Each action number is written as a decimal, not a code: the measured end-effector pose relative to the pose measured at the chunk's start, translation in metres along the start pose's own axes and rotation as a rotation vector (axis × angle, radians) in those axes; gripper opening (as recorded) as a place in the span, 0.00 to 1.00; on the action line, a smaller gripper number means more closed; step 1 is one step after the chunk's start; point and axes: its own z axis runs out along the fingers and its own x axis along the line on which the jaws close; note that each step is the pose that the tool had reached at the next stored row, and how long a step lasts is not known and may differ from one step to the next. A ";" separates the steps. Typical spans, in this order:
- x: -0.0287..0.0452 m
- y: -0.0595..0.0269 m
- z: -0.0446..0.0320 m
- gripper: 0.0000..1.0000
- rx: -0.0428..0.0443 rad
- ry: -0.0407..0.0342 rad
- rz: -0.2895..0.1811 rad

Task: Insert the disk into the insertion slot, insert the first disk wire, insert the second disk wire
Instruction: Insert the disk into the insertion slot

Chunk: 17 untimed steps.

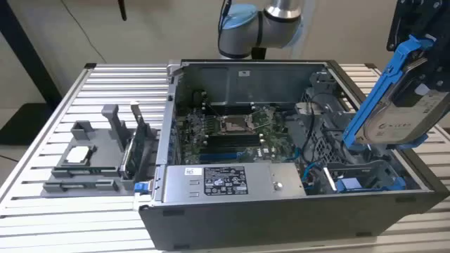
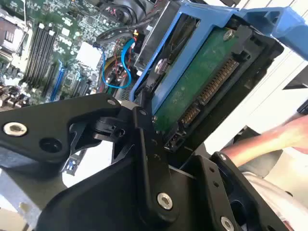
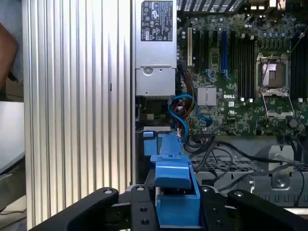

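**Exterior view:** The robot arm's black pincer (image 1: 424,63) is clenched on a silver hard disk in a blue plastic carrier (image 1: 397,113). It holds the disk tilted above an open dark grey computer case (image 1: 281,226) that lies on a ribbed aluminium bench (image 1: 63,226). Below the pincer sits the insertion slot (image 1: 362,176), a narrow dark grey metal bay with blue fittings. The disk's lower end hangs near the bay but is not seated. Farther from the pincer, across the case, lie a green motherboard (image 1: 232,129) and a silver power supply box (image 1: 228,182). A grey plastic parts fixture (image 1: 88,158) stands well apart on the bench.

**Second wrist view:** The pincer's black linkages close on the carrier's end. The disk's green circuit board and bare connector strip face the camera. Beyond the pincer a looped blue cable (image 2: 113,72) rests over the motherboard. Beside the pincer, outside the case, a person's arm (image 2: 274,137) is in view.

**First wrist view:** The blue carrier projects ahead from between the pincer's fingers, toward the bay at the case's edge.

By the look of it, the first step, seating the disk, is in hand, and neither wire has been fitted. Seating it likely calls for squaring the tilted carrier with the narrow bay and pushing it straight in, clear of the loose cables nearby.
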 end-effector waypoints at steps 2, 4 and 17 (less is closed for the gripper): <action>0.0000 0.0000 0.0000 0.33 0.0005 0.0001 0.000; 0.0000 0.0000 0.0001 0.33 0.0015 -0.0001 0.000; 0.0009 -0.0001 0.0031 0.33 0.0016 0.0067 0.001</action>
